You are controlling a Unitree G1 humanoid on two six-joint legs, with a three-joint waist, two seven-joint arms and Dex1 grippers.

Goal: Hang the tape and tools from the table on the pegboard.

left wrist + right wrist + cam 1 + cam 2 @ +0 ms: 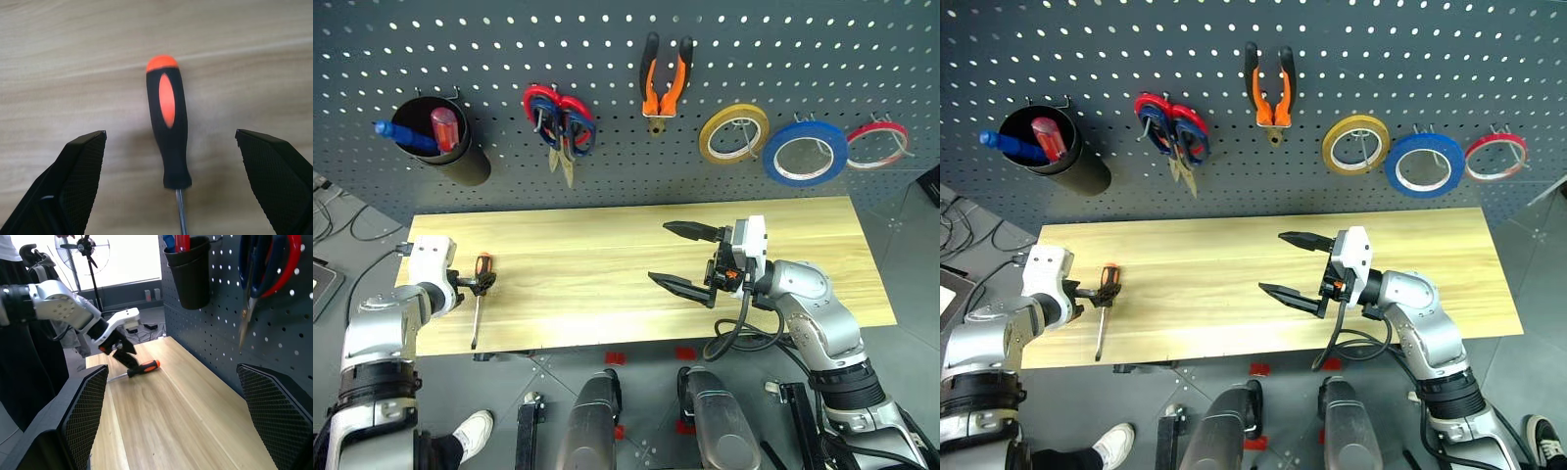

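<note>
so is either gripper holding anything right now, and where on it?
Nothing held. The left gripper is open, its fingers either side of the screwdriver handle on the table, not touching it. The right gripper is open and empty above the table.

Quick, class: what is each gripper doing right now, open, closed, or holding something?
Left gripper: jaws open on either side of the screwdriver, holding nothing.
Right gripper: jaws wide open above the table, holding nothing.

Orange-and-black screwdriver [168, 127] on pale yellow plank table [607, 264]; blue tape [805, 154].
</note>
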